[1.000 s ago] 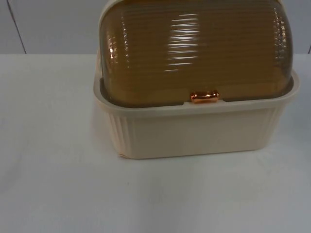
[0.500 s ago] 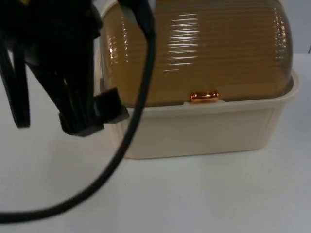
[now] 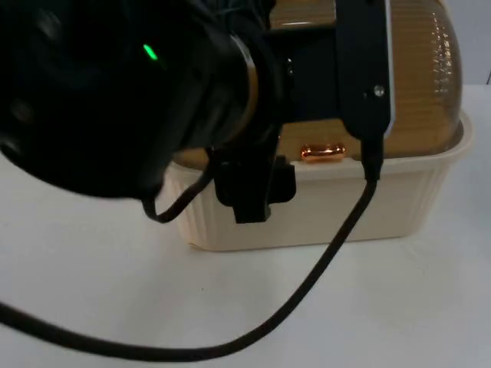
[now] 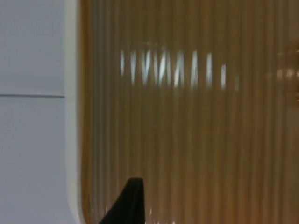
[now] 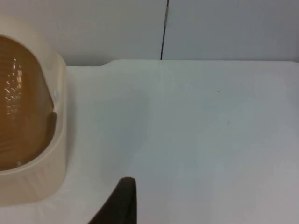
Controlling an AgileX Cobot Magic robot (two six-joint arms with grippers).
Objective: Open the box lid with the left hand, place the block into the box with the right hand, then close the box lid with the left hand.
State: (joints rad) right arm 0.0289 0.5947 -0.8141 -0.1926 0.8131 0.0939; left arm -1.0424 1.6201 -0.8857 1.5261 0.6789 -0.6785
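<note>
Top view, looking down and forward at a white table point(image 3: 92, 307) that ends at a grey wall. A cream ribbed box point(image 3: 383, 207) sits at the far middle of the table, its domed amber lid point(image 3: 430, 84) shut, with a small copper handle point(image 3: 323, 152) at the lid's near edge. The left arm point(image 3: 115, 92) fills the left and centre, reaching over the lid. The left gripper cannot be made out here; from the left wrist view one black fingertip point(image 4: 128, 203) hangs close above the ribbed lid, and whether its fingers are apart or together cannot be told.

The right arm waits to the right of the box; one fingertip point(image 5: 121, 200) of the right gripper stands over bare table, its state also unclear. The block cannot be located.

Likely risks: the fingertips may slide off the smooth curved lid and miss the small handle, or push the light box backward. The arm's bulk hides much of the lid.
</note>
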